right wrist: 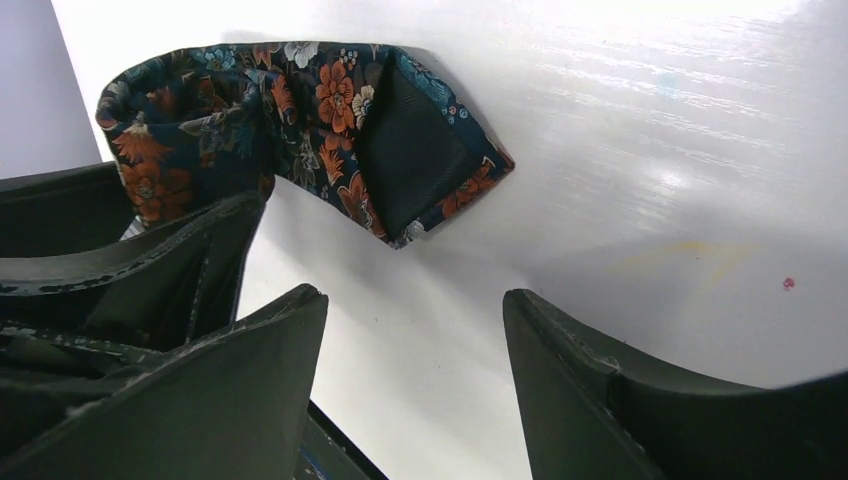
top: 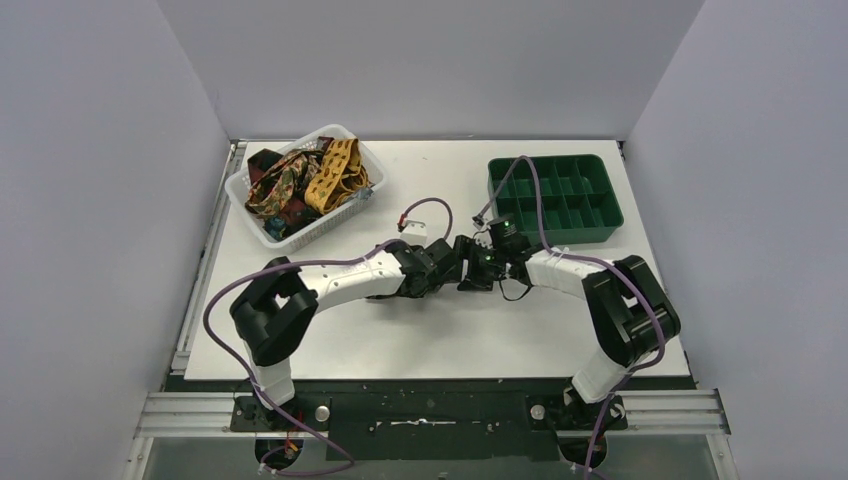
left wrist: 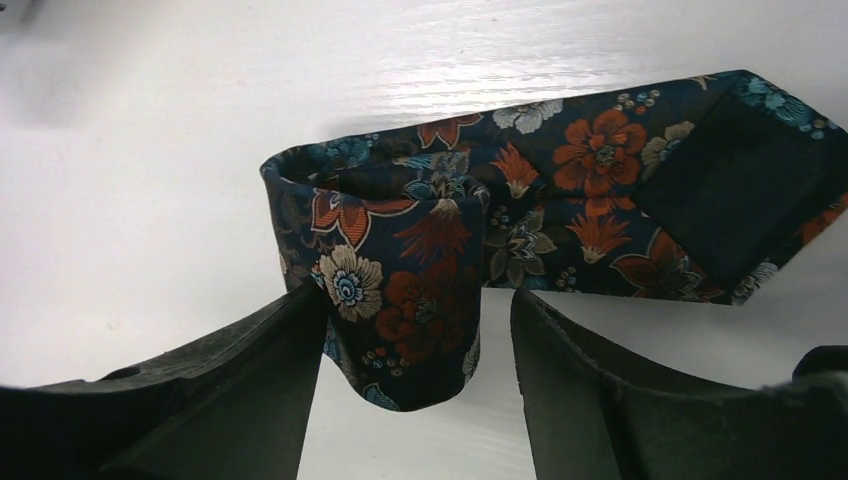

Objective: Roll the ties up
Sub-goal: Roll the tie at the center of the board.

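A dark tie with a multicoloured floral print [left wrist: 560, 200] lies on the white table, partly rolled, with a loose roll [left wrist: 420, 290] at one end and its pointed end [left wrist: 740, 190] flat. My left gripper [left wrist: 416, 293] is open around the roll; the left finger [left wrist: 250, 380] touches it and the right finger [left wrist: 590, 390] stands apart. My right gripper [right wrist: 412, 293] is open and empty, just short of the tie's pointed end [right wrist: 410, 150]. In the top view both grippers [top: 455, 265] [top: 483, 265] meet at the table's middle and hide the tie.
A white basket [top: 262, 236] at the back left holds several more ties [top: 305, 180], mustard-yellow, dark red and brown. A green divided tray [top: 555, 195] stands at the back right. Purple cables [top: 425, 208] loop above the arms. The left gripper's fingers [right wrist: 150, 270] show in the right wrist view.
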